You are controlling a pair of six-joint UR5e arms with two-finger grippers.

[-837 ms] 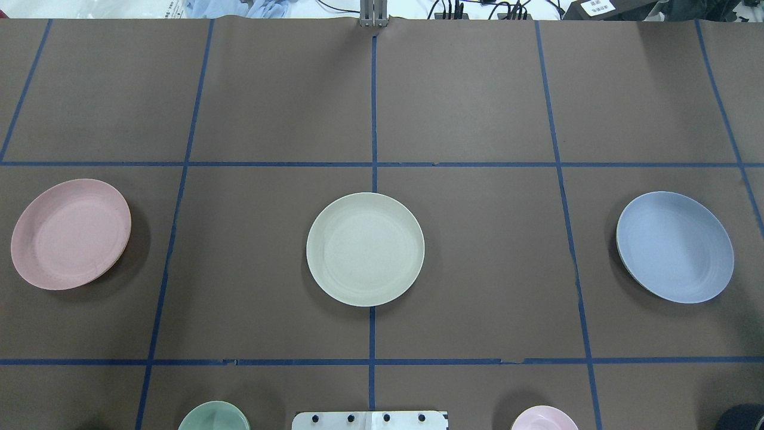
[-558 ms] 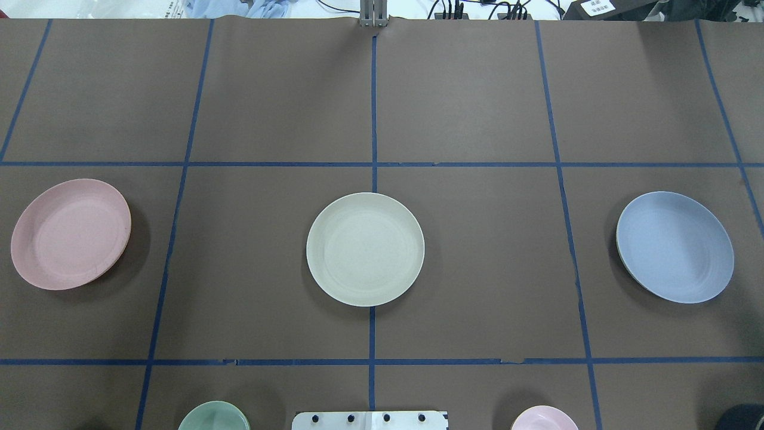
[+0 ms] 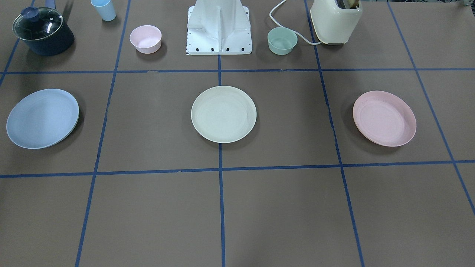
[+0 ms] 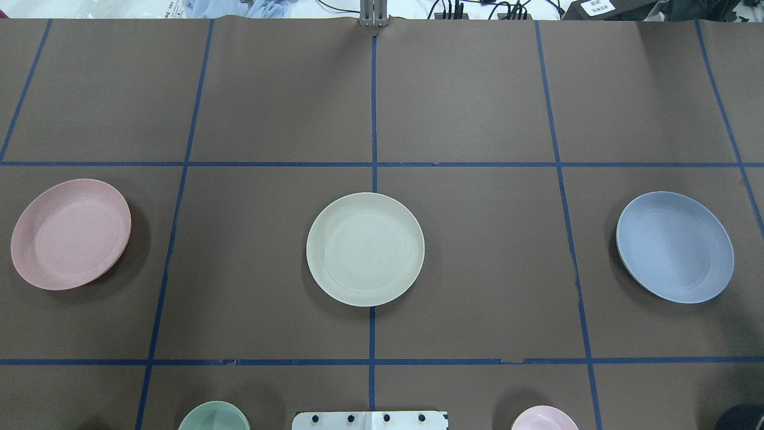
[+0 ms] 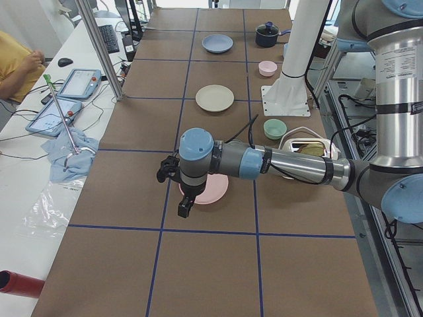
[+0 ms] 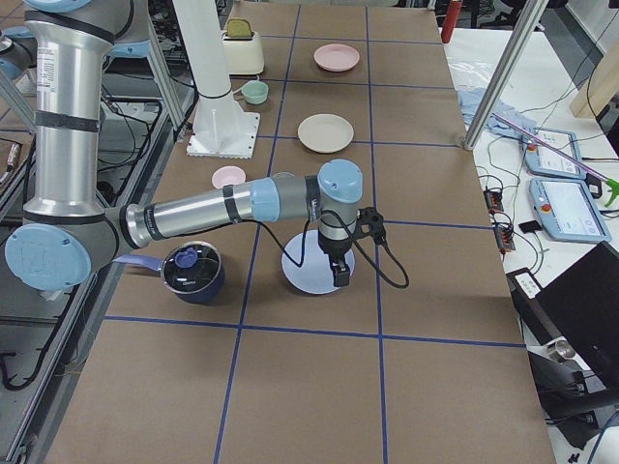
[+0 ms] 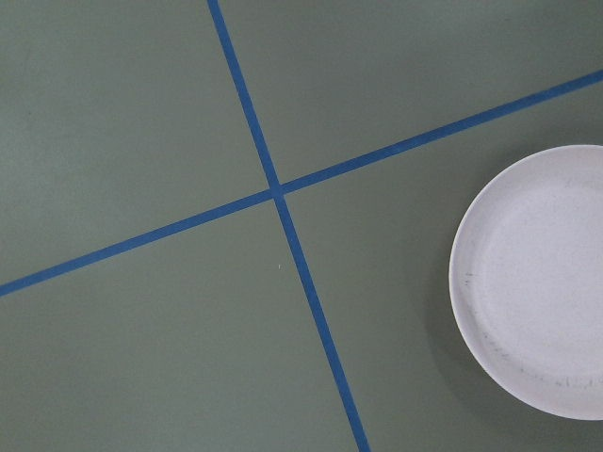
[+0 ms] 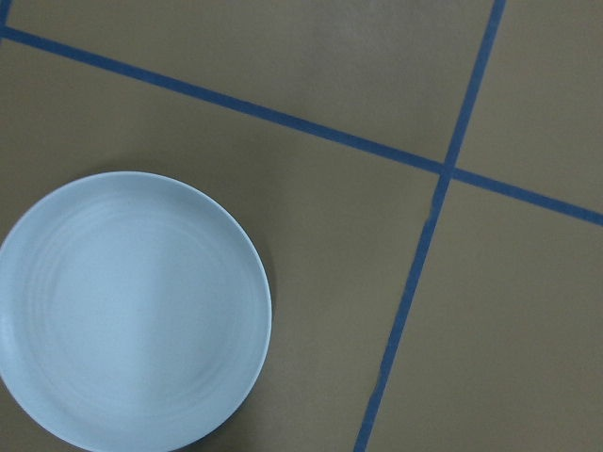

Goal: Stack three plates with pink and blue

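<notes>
A pink plate (image 4: 70, 234) lies at the table's left, a cream plate (image 4: 365, 249) in the middle and a blue plate (image 4: 674, 246) at the right. A paler rim shows under the blue plate's edge. In the exterior left view my left gripper (image 5: 184, 211) hangs over the pink plate (image 5: 217, 191). In the exterior right view my right gripper (image 6: 340, 278) hangs over the blue plate (image 6: 308, 271). I cannot tell whether either is open or shut. The wrist views show only the pink plate (image 7: 532, 282) and the blue plate (image 8: 132, 311) from above, with no fingers.
Along the robot's side stand a navy pot with a glass lid (image 3: 43, 31), a light blue cup (image 3: 104, 9), a pink bowl (image 3: 145, 39), the white robot base (image 3: 219, 29), a green bowl (image 3: 282, 40) and a cream toaster (image 3: 336, 22).
</notes>
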